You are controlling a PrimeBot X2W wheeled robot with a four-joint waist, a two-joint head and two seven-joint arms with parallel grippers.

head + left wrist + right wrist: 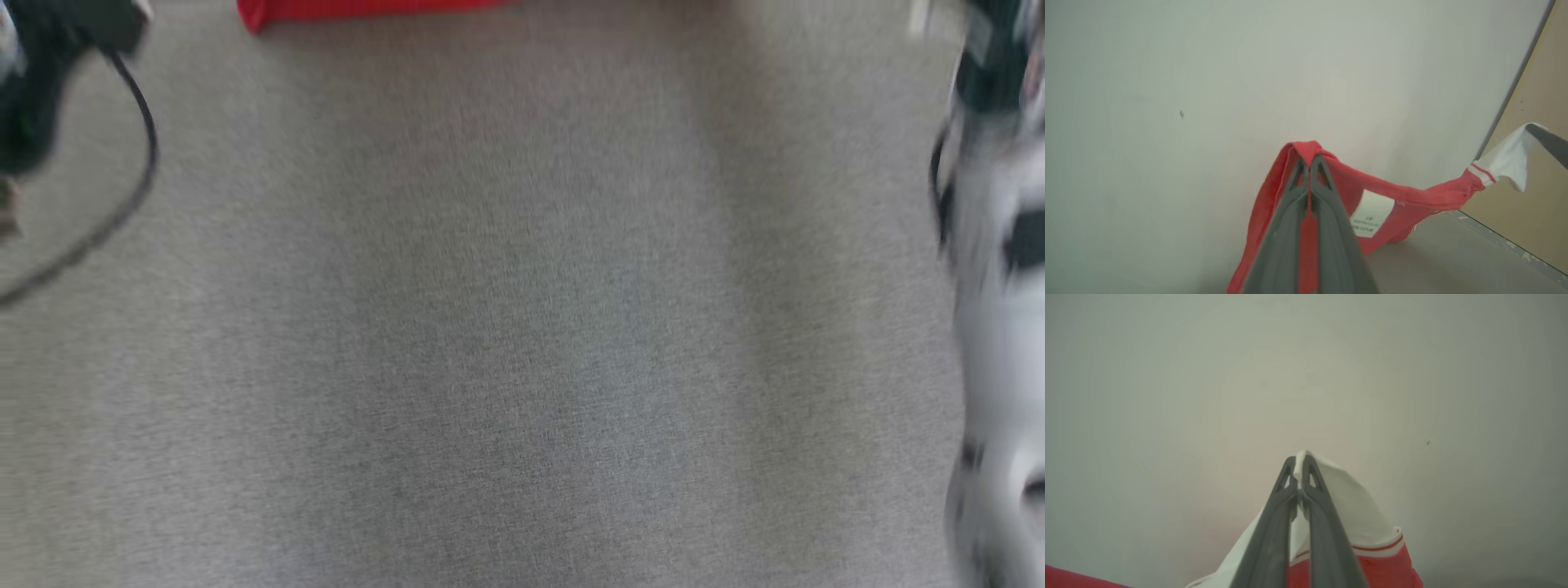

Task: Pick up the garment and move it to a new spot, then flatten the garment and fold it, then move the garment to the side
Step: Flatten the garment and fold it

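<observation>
This looks like the carrying step. The red garment (1404, 196) hangs stretched between both claws, and a strip of it shows at the top edge of the head view. The left claw (1309, 161) is clenched on a red fold. The right claw (1301, 459) is pinched tight on the white edge (1355, 514). Next, I'd say, it needs lowering onto the grey surface (522, 327) and spreading flat.

So the garment (1265, 212) looks like soft red knit cloth, plain white cloth at one end. The left tool (1309, 162) is matt grey plastic. The desk (522, 327) has a grey woven fabric top.
</observation>
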